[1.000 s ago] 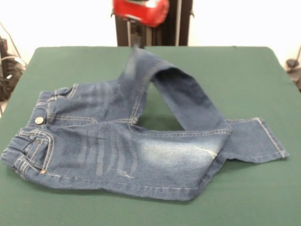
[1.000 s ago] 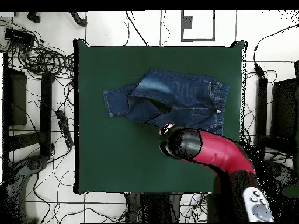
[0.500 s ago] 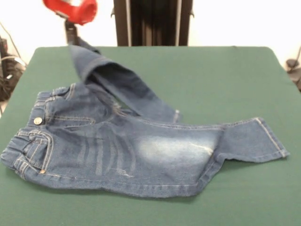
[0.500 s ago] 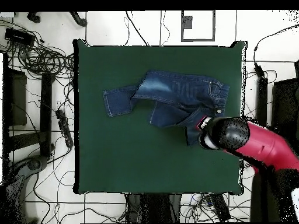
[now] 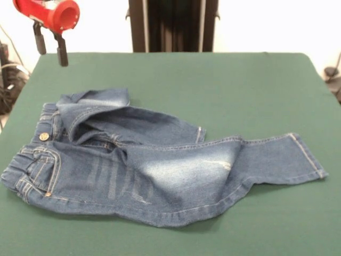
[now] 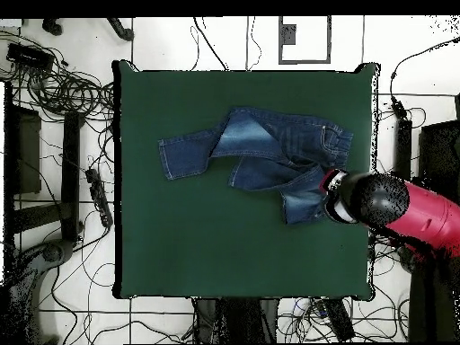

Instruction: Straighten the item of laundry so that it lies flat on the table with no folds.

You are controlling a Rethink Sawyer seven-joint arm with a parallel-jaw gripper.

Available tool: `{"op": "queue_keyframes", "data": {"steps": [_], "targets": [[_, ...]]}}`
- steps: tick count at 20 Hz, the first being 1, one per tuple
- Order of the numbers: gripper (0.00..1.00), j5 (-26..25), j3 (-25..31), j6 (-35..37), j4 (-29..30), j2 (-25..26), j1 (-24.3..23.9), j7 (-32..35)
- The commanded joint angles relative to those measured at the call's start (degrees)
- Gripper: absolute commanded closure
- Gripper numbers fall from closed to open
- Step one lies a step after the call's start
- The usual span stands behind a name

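- Denim, blue: jeans lying across the near part of the desk in the front view, inside its edges.
- Long axis: runs left to right; waistband at the left, one leg stretched out to a hem at the right.
- Fault: the other leg is doubled back over the seat and hip, its hem near the middle, pointing right, with a crease where it turns up by the waistband at the far left. Not yet flat.
- Texture: faded whitish patch on the thigh, tan stitching, gathered waistband with a metal button; cloth looks soft and limp, and I judge it would drag and drape rather than hold a shape.
- Desk: dark green, felt-like, rectangular, somewhat wider than the jeans; likely some grip on denim.
- End effector: two dark fingers hanging apart and empty below a red housing, raised above the far-left corner of the desk, clear of the cloth.
- Key relation: the folded leg's bent knee lies nearer and slightly right of the end effector, apart from it; it is the closest part of the jeans.
- Judged next need: take the folded leg's hem and carry it rightward, away from the waistband, to undo the fold.
- Risk: pulling may shift the whole garment.
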Motion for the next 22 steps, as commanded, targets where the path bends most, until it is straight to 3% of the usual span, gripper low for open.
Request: {"op": "queue_keyframes", "data": {"steps": [1,22], "targets": [[0.0,-2.3,9.7,-0.4,0.5,3.7,1.1,-9.8],[0.0,2.9,10.1,-7.9,2.9,7.4,7.3,4.8]]}}
